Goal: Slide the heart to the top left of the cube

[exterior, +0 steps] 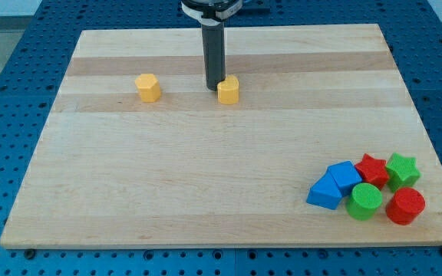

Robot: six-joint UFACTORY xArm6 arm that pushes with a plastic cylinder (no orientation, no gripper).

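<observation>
A yellow heart block (228, 90) lies near the view's top, just right of centre. My tip (214, 89) stands right against its left side, seemingly touching it. The blue cube (346, 175) sits far off at the view's bottom right, inside a tight cluster of blocks. The heart is well up and to the left of the cube.
A yellow hexagon block (148, 88) lies left of my tip. Around the cube are a blue triangular block (324, 192), a red star (372, 169), a green star (402, 168), a green cylinder (365, 202) and a red cylinder (405, 205). The wooden board (206, 192) is ringed by blue pegboard.
</observation>
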